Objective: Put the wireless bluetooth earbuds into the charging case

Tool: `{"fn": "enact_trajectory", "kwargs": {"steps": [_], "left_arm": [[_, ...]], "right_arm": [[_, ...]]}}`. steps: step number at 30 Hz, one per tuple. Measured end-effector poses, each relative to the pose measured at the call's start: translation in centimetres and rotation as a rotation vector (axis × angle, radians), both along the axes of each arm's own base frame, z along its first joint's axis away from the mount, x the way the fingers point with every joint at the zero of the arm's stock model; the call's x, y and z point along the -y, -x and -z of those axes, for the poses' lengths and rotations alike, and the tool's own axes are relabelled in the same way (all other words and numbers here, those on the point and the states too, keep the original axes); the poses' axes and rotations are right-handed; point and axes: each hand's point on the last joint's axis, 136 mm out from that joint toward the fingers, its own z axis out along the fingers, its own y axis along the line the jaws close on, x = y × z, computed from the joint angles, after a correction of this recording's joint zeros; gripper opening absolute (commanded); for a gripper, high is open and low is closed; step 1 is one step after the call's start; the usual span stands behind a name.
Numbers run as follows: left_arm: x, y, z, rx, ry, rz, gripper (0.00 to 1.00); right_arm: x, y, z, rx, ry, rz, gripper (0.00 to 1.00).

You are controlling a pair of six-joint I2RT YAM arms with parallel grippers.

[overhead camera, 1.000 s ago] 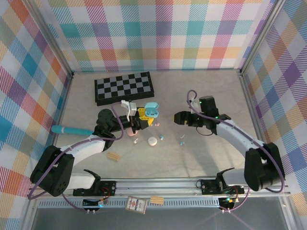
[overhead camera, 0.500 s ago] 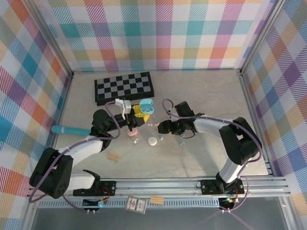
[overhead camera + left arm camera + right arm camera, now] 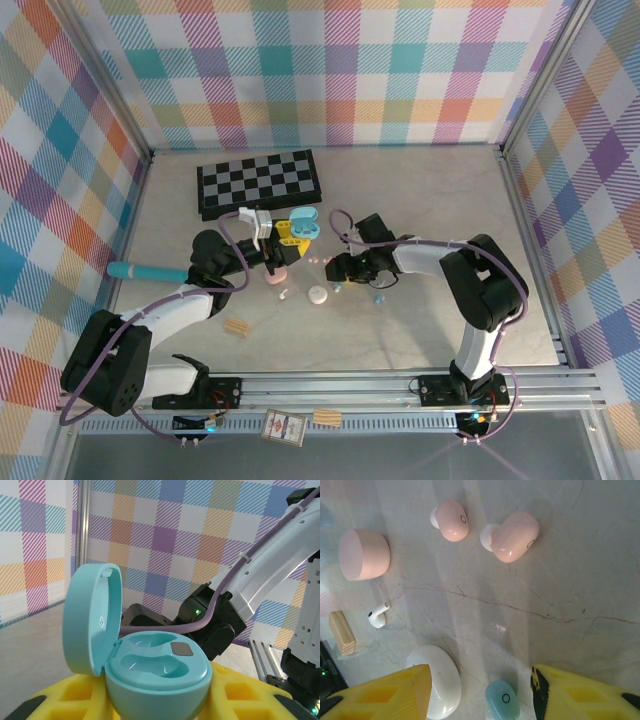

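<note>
The teal charging case (image 3: 150,665) is smooth glossy plastic; the pink earbuds (image 3: 452,520) match; the small blocks are matt wood.

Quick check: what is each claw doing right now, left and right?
Left claw: closed on the teal charging case, whose lid is open.
Right claw: open, holding nothing, its fingers either side of a light blue earbud.

Three cases (image 3: 364,554) (image 3: 437,680) (image 3: 155,675), two pink earbuds (image 3: 452,520) (image 3: 515,537), two blue earbuds (image 3: 502,700) (image 3: 380,297), one white earbud (image 3: 378,615), two blocks (image 3: 342,632).
</note>
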Motion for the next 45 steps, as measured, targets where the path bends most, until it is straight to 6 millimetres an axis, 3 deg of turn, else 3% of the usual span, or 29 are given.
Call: {"fn": "enact_trajectory", "kwargs": {"steps": [11,18,28,45], "left_arm": [[-0.2,0.0,0.0,0.000,0.000,-0.004,0.35],[-0.3,0.1,-0.2,0.008,0.003,-0.006,0.35],[-0.3,0.1,-0.2,0.008,0.003,-0.005,0.35],[-0.4,0.2,-0.5,0.014,0.005,-0.005,0.35]], "right_arm": [[-0.4,0.9,0.3,-0.004,0.021,-0.023,0.48],[-0.7,1.4,0.4,-0.010,0.026,-0.035,0.38],[-0.4,1.6,0.6,-0.015,0.044,-0.031,0.37],[-0.3,2.2,1.0,-0.024,0.066,-0.047,0.27]]}}
